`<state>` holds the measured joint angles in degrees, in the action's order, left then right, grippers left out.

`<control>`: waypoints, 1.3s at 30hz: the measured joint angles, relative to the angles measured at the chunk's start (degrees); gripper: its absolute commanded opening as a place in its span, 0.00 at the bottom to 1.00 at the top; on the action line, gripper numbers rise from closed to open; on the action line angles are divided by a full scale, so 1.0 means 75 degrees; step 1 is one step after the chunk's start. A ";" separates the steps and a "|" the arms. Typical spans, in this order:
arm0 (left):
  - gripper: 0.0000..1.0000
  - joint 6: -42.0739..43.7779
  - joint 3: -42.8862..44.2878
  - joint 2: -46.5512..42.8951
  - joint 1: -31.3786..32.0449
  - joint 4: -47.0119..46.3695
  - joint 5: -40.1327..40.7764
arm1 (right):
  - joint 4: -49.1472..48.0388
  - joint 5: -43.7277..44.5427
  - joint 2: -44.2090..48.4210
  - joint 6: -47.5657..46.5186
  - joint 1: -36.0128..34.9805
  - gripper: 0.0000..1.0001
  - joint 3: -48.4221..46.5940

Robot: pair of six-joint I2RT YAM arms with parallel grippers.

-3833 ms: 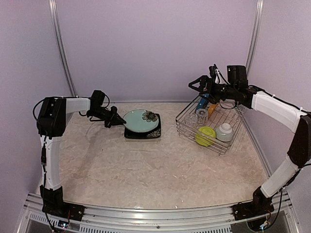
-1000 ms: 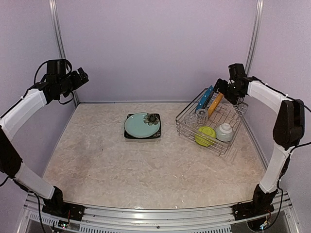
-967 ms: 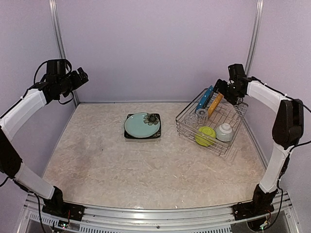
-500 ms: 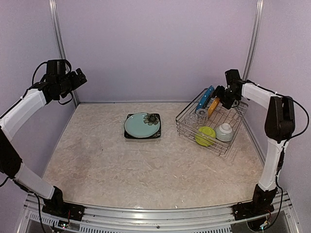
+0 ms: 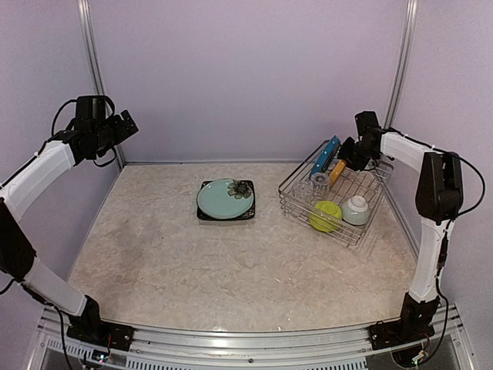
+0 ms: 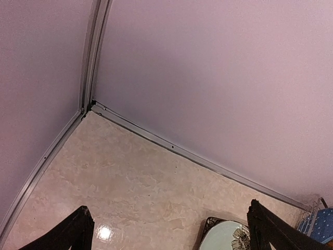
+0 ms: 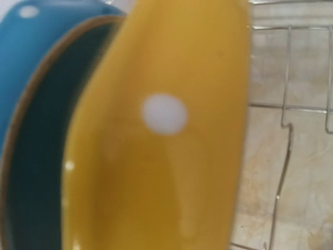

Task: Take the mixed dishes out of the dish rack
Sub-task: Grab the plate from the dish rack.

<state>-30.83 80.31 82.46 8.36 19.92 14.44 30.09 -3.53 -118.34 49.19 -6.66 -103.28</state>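
Standing on edge at the far end of the rectangular silver wire-mesh dish rack (image 5: 289, 202), the yellow plate (image 5: 337, 172) is met at its top by the right gripper (image 5: 348, 152), beside the blue white-dotted plate (image 5: 326, 154); whether the jaws are clamped on it cannot be told. The left gripper (image 5: 129, 123) is held high near the left wall, jaws wide apart. The teal flowered plate (image 5: 223, 196) is seen stacked on the black square plate (image 5: 206, 216) at mid-table.

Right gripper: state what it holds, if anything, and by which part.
Cannot be told. The right gripper is at the upper rim of the yellow plate standing in the dish rack, but its fingers are hidden.
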 measured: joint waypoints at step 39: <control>0.99 -0.0175 0.0230 0.0708 0.0192 0.0032 -0.0029 | 0.2428 0.1515 -0.0079 -0.0839 -0.0213 0.19 -0.2119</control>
<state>-32.14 82.04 87.77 9.80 20.16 14.22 48.29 7.84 -118.93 42.89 -8.25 -119.17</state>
